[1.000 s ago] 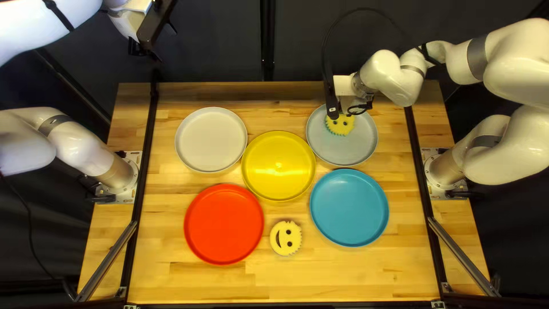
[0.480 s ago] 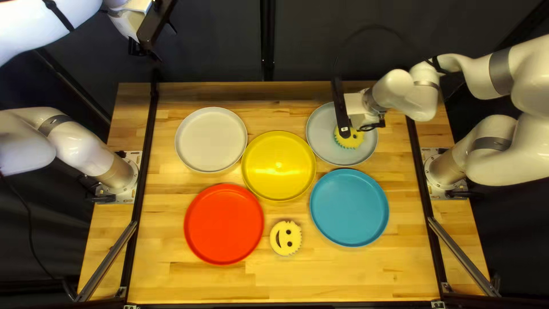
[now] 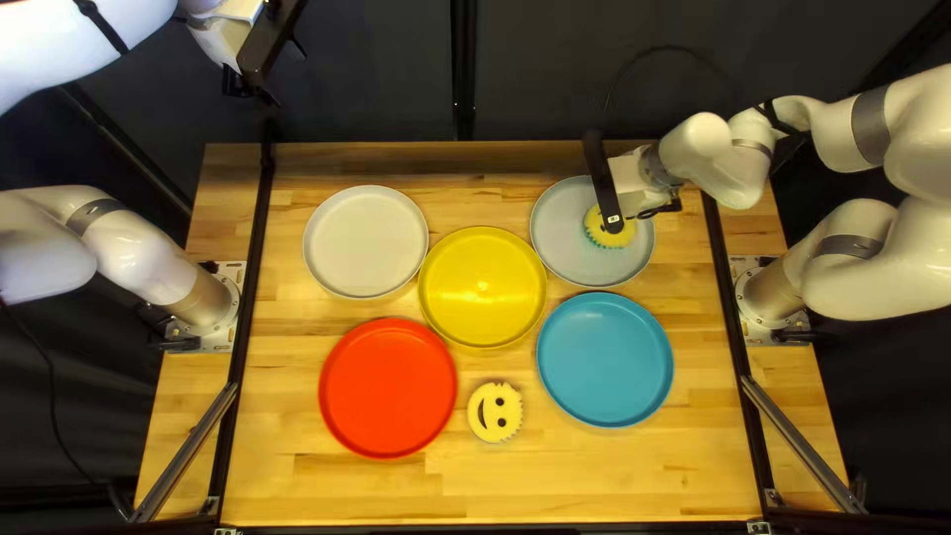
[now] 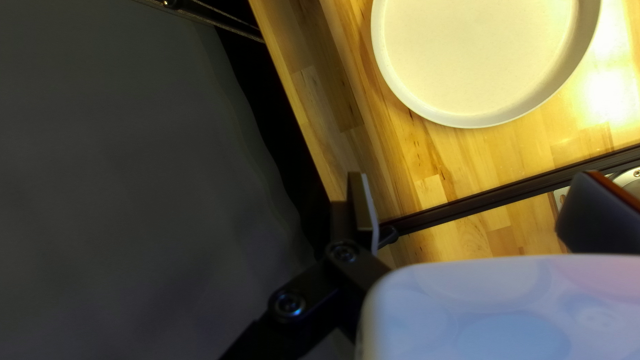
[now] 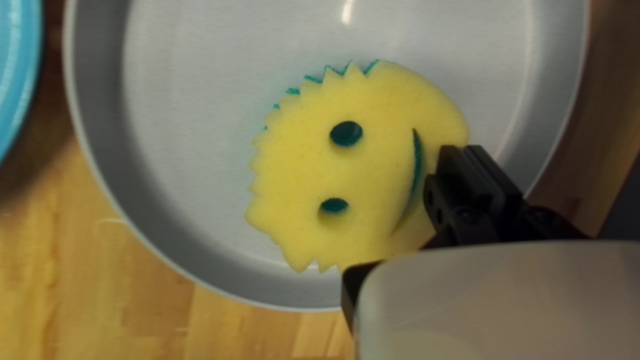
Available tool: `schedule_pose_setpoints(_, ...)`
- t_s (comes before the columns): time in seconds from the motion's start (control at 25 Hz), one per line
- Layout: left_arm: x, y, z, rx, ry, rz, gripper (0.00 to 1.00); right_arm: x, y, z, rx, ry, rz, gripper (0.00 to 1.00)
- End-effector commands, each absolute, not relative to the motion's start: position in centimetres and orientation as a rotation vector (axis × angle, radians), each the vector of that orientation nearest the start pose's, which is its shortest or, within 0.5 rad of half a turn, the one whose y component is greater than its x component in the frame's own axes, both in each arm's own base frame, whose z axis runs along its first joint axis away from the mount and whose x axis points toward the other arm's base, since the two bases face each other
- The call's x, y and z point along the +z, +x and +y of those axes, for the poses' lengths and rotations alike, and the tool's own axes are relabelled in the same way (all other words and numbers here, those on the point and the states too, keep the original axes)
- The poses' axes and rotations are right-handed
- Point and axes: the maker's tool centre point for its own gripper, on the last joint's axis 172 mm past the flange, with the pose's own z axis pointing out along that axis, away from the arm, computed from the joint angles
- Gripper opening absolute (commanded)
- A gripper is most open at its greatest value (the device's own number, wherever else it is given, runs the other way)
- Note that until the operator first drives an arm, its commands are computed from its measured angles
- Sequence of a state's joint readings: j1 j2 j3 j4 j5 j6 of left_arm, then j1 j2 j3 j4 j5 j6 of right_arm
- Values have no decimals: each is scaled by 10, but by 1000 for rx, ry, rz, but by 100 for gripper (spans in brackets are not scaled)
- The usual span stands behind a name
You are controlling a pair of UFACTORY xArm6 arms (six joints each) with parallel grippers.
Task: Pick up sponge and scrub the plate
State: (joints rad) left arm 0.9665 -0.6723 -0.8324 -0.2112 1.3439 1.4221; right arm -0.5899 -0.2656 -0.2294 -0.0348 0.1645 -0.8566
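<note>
Two grippers are showing, and the left gripper (image 3: 263, 61) is hovering farthest left, at eleven o'clock from the white plate (image 3: 366, 242); its fingers (image 4: 362, 205) are standing wide apart, released. Taking the yellow plate (image 3: 482, 288) as the dial's centre, the white plate is lying at ten o'clock and the red plate (image 3: 387, 388) is sitting between seven and eight. The other sponge (image 3: 494, 412) is resting at six, its smiling face turning upward. The gray plate (image 3: 570, 260) is lying at two o'clock and the blue plate (image 3: 604, 360) at four. The sponge (image 3: 596, 226) is resting on the gray plate, sitting slightly toward its three o'clock side, and the right gripper (image 3: 632, 186) is clenching the sponge's edge, near the mouth slit, between its nearly closed fingers.
</note>
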Motion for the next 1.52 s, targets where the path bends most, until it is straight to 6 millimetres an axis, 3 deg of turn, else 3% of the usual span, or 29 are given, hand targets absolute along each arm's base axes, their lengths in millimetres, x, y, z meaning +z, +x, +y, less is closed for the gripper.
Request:
schedule_pose_setpoints(0.04,330,230,242,-388,-2977,642,100,66,302,-208,-413,-3304,-498,0)
schedule_pose_setpoints(0.4,330,230,242,-388,-2977,642,100,63,292,-166,-331,-3300,-559,0)
schedule_pose_setpoints(0.64,330,230,242,-388,-2977,642,100,60,293,-154,-274,-3293,-602,0)
schedule_pose_setpoints(1.0,330,230,242,-388,-2977,642,100,63,309,-190,-262,-3264,-509,0)
schedule_pose_setpoints(1.32,330,230,242,-388,-2977,642,100,64,336,-236,-266,-3256,-447,0)
schedule_pose_setpoints(1.52,330,230,242,-388,-2977,642,100,65,336,-239,-263,-3251,-430,0)
